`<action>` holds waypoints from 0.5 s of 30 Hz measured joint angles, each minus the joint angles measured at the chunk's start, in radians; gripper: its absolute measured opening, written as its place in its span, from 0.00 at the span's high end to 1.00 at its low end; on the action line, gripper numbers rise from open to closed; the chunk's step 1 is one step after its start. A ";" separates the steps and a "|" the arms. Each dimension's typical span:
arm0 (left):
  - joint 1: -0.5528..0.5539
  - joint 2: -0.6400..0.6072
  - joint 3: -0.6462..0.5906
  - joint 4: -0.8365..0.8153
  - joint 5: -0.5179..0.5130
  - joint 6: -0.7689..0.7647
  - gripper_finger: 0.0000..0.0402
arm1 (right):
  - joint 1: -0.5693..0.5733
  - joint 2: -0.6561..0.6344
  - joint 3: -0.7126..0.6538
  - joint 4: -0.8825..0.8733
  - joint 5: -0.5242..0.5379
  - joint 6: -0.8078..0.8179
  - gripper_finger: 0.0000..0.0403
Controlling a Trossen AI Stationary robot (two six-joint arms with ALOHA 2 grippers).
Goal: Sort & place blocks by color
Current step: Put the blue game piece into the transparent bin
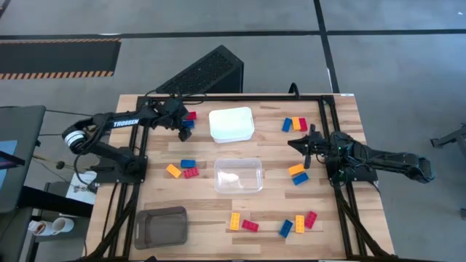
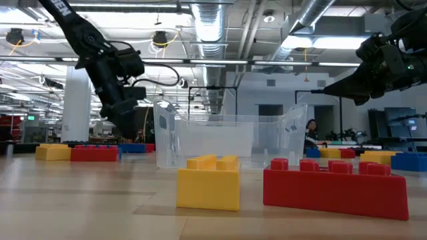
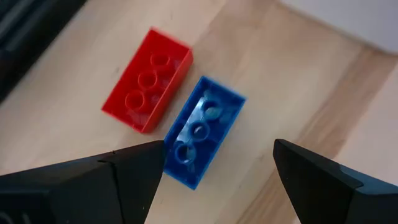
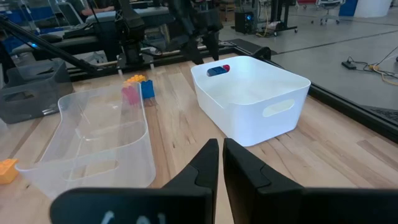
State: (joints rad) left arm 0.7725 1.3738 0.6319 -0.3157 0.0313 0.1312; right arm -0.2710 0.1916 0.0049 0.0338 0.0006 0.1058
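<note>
Small red, blue and yellow blocks lie scattered on the wooden table. My left gripper point(image 1: 183, 125) point(image 3: 217, 149) is open at the far left of the table, just left of the white tray point(image 1: 231, 124). It hovers over a blue block point(image 3: 202, 130), with a red block point(image 3: 148, 79) beside it. Both blocks lie studs down, their hollow undersides up. One finger point(image 3: 134, 177) stands close to the blue block's corner, the other point(image 3: 317, 177) well off it. My right gripper point(image 1: 302, 143) point(image 4: 221, 158) is shut and holds nothing, above the table's right part.
A clear tray point(image 1: 238, 175) sits mid-table and a grey tray point(image 1: 162, 225) at the near left. Block groups lie at the far right point(image 1: 295, 124), mid right point(image 1: 297, 173), near edge point(image 1: 244, 222) point(image 1: 298, 222) and left of the clear tray point(image 1: 183, 169).
</note>
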 joint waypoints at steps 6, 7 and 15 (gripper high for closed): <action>0.026 0.051 0.000 0.003 -0.010 0.009 0.28 | 0.000 0.000 0.000 0.000 0.000 0.000 0.88; 0.031 0.055 0.000 0.001 -0.012 0.009 0.28 | 0.000 0.000 0.000 0.000 0.000 0.000 0.88; 0.030 0.055 0.000 -0.053 0.069 0.022 0.28 | 0.000 0.000 0.000 0.000 0.000 0.000 0.88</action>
State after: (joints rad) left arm 0.8028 1.4292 0.6319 -0.3691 0.1004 0.1535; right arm -0.2710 0.1916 0.0048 0.0338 0.0006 0.1059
